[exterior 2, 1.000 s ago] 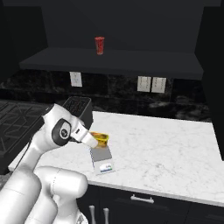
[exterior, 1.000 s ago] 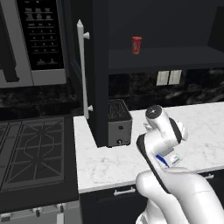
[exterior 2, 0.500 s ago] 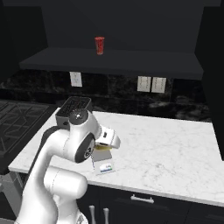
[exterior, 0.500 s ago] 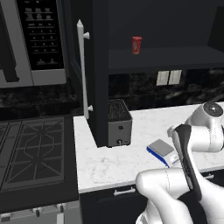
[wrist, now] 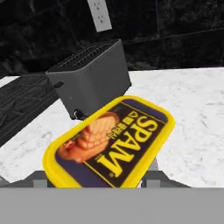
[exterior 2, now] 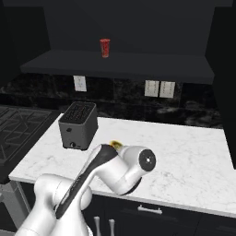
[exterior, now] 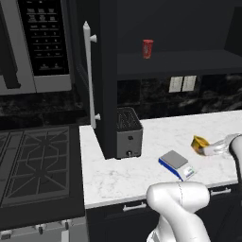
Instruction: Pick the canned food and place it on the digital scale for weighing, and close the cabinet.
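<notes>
The canned food (exterior: 199, 142), a squat yellow can, hangs just above the marble counter, a little right of the digital scale (exterior: 176, 163) and beyond it. My gripper (exterior: 206, 149) reaches in from the right edge and is shut on it. In the hand view the can (wrist: 111, 144) lies tilted across the jaws, its label facing the camera. The scale's grey plate is bare. The black cabinet door (exterior: 108, 71) stands open, edge on, with its long white bar handle (exterior: 87, 75). In the right base view a sliver of the can (exterior 2: 115, 145) peeks over my arm, which hides the scale.
A dark toaster (exterior: 128, 132) stands against the open door, left of the scale, also seen as toaster (exterior 2: 78, 124) and toaster (wrist: 89, 76). A slim red can (exterior: 148, 48) sits on the cabinet shelf. The microwave (exterior: 45, 42) and stove (exterior: 33, 160) lie to the left.
The arm has swung to the right with the can, from over the scale to a spot beside it. The scale, toaster and cabinet door have not moved.
</notes>
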Tool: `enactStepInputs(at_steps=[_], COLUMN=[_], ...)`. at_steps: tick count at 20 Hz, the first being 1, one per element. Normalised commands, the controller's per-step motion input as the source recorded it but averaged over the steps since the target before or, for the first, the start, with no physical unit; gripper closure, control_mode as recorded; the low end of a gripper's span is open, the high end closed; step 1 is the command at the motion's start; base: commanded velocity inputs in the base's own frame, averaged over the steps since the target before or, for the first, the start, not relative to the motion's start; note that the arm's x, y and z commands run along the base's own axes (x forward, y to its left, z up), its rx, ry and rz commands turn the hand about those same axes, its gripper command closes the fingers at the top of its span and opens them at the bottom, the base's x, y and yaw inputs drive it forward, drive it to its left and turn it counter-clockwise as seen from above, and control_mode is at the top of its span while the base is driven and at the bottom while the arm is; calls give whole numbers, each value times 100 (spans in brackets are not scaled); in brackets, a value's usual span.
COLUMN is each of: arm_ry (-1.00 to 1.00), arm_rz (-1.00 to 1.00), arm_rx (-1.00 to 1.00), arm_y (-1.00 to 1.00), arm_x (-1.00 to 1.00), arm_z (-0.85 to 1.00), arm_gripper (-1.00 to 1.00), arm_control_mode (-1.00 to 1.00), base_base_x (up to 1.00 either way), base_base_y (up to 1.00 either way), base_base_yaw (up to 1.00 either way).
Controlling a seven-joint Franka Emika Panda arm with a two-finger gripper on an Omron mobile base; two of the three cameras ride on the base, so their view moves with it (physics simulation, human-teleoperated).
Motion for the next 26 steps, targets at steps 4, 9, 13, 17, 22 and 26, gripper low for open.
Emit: enactStepInputs(at_steps=[4, 9, 13, 17, 22, 26], arm_ry=[-10, 7, -1, -6, -3, -14], arm_rz=[47, 20, 13, 14, 14, 12], arm_rx=[14, -21, -30, -7, 0, 0], arm_y=[14, 49, 59, 23, -7, -3], arm_x=[21, 0, 2, 4, 10, 13], arm_z=[-1, 14, 1, -34, -52, -38], arm_gripper=[100, 100, 100, 100, 100, 100], arm_control_mode=[-100, -100, -100, -100, -100, -100], base_base_x=[0, 0, 0, 0, 0, 0], base_base_y=[0, 0, 0, 0, 0, 0], base_base_yaw=[0, 0, 0, 0, 0, 0])
